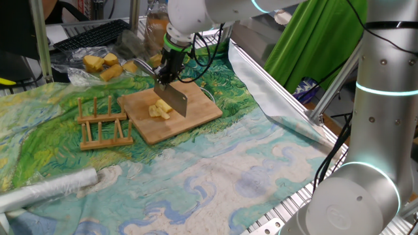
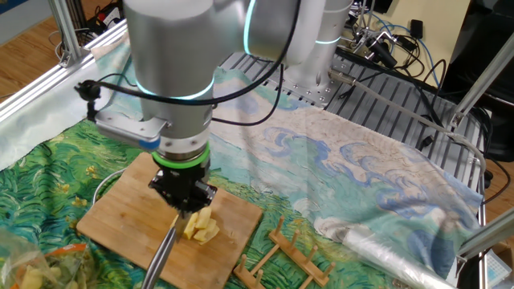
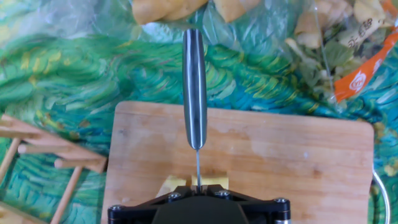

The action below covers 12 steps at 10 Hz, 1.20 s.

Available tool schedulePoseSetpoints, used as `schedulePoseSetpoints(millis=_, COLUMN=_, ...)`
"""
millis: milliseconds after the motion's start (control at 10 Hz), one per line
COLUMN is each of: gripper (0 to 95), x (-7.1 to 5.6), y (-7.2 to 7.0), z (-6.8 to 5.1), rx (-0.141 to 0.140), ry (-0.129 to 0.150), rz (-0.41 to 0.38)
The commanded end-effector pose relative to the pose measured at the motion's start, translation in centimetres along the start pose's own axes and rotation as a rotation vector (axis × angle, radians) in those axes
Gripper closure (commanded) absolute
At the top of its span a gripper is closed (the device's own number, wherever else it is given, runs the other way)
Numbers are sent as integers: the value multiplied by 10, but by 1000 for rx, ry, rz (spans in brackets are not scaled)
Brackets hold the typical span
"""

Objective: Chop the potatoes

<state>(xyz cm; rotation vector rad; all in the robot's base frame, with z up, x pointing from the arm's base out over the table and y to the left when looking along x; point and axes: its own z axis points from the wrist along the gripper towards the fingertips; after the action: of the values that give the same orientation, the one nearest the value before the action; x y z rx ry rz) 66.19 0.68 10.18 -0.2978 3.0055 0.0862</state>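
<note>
The potatoes (image 1: 159,111) are a small cluster of pale-yellow pieces on the wooden cutting board (image 1: 196,117). My gripper (image 1: 167,73) is shut on a knife (image 1: 174,98) and holds its blade just above the potatoes. In the other fixed view the gripper (image 2: 186,199) is just above the potatoes (image 2: 201,227), and the knife handle (image 2: 161,255) sticks out toward the front. In the hand view the knife handle (image 3: 194,87) points away, and the potatoes (image 3: 176,183) peek out on both sides of the thin blade under the gripper (image 3: 198,188).
A wooden rack (image 1: 104,124) stands left of the board. A plastic bag of potato pieces (image 1: 103,65) lies behind it. A roll of clear wrap (image 1: 49,189) lies at the front left. A painted cloth (image 1: 215,176) covers the table.
</note>
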Motion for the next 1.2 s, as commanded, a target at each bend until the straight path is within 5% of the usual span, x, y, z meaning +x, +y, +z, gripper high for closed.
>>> schedulePoseSetpoints(millis=100, gripper=950, x=1, y=0, z=-2, rx=4, ry=-4, rz=-3)
schedulePoseSetpoints(millis=600, gripper=950, x=7, y=1, z=-1, rx=29, ry=-2, rz=-16)
schedulePoseSetpoints(millis=1000, gripper=950, x=5, y=9, z=59, rx=37, ry=-74, rz=-19)
schedulePoseSetpoints(millis=1200, gripper=950, x=5, y=8, z=56, rx=39, ry=-65, rz=-15)
